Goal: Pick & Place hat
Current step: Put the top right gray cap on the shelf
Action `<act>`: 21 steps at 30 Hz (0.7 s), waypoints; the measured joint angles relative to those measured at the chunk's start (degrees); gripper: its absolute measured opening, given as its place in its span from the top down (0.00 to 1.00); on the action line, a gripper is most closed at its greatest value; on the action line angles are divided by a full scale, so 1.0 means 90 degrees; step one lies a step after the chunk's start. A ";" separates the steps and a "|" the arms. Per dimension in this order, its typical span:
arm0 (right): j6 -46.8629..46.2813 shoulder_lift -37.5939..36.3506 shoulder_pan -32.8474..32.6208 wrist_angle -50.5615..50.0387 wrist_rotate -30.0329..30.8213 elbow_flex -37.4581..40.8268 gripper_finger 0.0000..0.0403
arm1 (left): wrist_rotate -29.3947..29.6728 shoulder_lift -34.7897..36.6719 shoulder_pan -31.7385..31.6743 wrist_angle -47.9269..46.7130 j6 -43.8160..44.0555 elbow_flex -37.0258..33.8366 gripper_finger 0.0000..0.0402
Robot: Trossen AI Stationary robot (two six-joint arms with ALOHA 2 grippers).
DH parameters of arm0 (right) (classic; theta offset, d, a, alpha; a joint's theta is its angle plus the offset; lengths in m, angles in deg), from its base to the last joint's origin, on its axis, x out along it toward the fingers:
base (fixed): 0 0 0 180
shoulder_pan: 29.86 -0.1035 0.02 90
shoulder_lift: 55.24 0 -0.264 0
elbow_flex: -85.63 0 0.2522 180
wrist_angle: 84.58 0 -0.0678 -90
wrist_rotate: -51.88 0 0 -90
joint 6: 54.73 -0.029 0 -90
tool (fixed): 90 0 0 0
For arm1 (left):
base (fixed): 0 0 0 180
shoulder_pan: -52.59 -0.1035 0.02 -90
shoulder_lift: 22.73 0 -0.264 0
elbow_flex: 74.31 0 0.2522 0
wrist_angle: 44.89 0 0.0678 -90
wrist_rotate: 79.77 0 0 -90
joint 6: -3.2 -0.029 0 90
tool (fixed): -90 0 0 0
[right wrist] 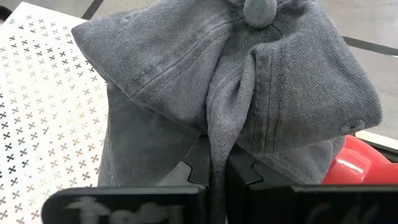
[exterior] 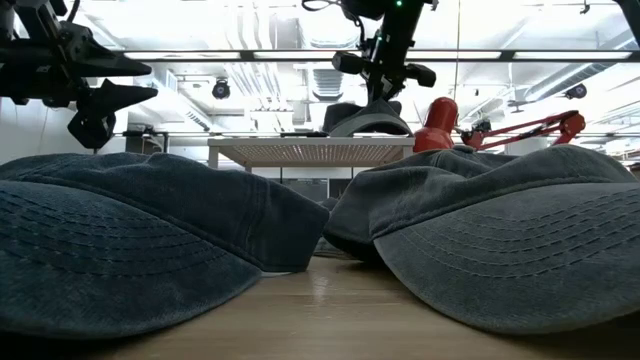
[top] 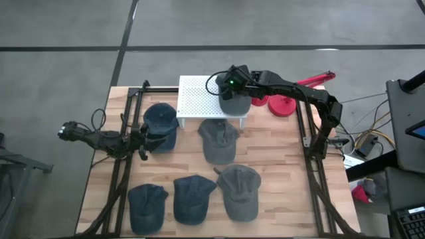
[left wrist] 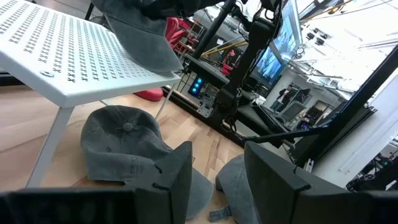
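Observation:
A grey hat (top: 236,103) sits at the right end of the white perforated stand (top: 199,99), and my right gripper (top: 232,85) is shut on its crown from above. In the low view the hat (exterior: 368,120) rests on the stand's top (exterior: 300,150). In the left wrist view its brim (left wrist: 143,43) overhangs the stand's edge. My left gripper (left wrist: 214,165) stands open and level at the table's left, next to a dark blue hat (top: 161,123), with nothing between its fingers. My right gripper pinches a raised fold of the crown cloth (right wrist: 217,140) between its two fingers (right wrist: 186,169), just below the top button (right wrist: 259,10). The fingers come slanting down from above. The cloth is gathered into creases at the pinch, and the hat's lower part lies on the stand.
A grey hat (top: 218,141) lies in front of the stand, another grey one (top: 239,192) and two blue ones (top: 192,198) (top: 147,202) lie near the front edge. A red lamp base (top: 280,105) stands right of the stand. Dark frame rails (top: 312,143) run along both table sides.

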 joint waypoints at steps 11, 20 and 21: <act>0.0027 0.0000 0.0000 0.0005 0.0005 0.0003 0.85 | 0.0000 0.0000 0.0000 -0.0002 0.0000 0.0000 0.63; 0.0027 0.0000 -0.0005 0.0022 0.0005 0.0003 0.74 | 0.0000 0.0000 -0.0002 -0.0002 0.0000 0.0000 0.63; 0.0027 0.0000 -0.0005 0.0022 0.0005 0.0003 0.73 | 0.0002 0.0000 -0.0001 -0.0002 0.0000 0.0000 0.63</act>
